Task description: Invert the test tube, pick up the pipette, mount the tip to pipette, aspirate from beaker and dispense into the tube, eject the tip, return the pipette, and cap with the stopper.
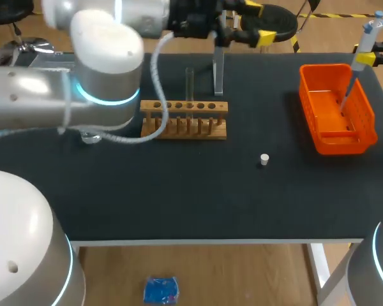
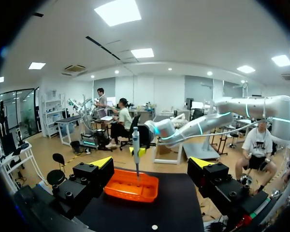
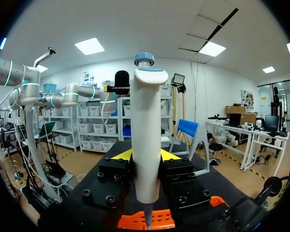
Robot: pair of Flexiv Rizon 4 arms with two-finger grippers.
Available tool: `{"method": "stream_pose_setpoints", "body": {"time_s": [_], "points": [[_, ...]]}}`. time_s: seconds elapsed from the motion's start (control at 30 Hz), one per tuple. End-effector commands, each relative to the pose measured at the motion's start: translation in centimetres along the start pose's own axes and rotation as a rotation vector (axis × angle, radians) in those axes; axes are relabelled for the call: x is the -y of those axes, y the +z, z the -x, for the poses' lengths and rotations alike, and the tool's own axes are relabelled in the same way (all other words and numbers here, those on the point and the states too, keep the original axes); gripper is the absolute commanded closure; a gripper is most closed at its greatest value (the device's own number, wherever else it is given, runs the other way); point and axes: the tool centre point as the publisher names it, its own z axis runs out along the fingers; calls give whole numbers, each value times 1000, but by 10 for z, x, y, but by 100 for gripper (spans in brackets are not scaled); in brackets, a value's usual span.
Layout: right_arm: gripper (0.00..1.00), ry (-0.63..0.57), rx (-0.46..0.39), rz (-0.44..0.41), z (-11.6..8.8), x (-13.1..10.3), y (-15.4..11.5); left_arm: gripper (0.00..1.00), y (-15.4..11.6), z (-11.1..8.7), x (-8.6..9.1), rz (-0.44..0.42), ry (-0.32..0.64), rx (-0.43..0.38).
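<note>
- Where the right arm comes in at the desk's far right corner, the right jaws are clamped on the pipette, one yellow fingertip pressed to each side of its smooth white barrel.
- Pipette: upright and rounded, with a pale blue cap on top. It narrows to a thin point that hangs over the basket; whether the point passes below the rim cannot be told.
- Left jaws: wide apart with nothing between them, yellow fingertips facing across the desk towards the basket. They are held high over the far edge, behind the rack.
- Basket: orange plastic, rectangular, with slotted walls, near the desk's right edge.
- Rack: pale wood, with a row of round holes in the top board over a row of pegs, set left of centre.
- Test tube: clear, upright in the rack.
- A grey metal upright piece stands just behind the rack; what it is cannot be told.
- Stopper: small, white and cylindrical, alone on the desk, well apart from both rack and basket.
- Desk: matte black top with a pale front edge. A broad stretch of black lies between the rack and that edge.
- Count: one pipette, one basket, one rack, one tube, one stopper.
</note>
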Motion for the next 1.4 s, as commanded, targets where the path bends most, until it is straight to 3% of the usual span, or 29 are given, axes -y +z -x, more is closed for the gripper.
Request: {"method": "stream_pose_setpoints", "body": {"time_s": [0.03,0.37,0.7,1.4], "points": [[100,0,-7,-1,2,0,-2,0,83,9,14,49,3,-6],[100,0,-7,-1,2,0,-2,0,132,22,28,67,17,-31],[100,0,-7,-1,2,0,-2,0,162,21,26,58,-21,-28],[100,0,-7,-1,2,0,-2,0,162,21,26,58,-21,-28]]}}
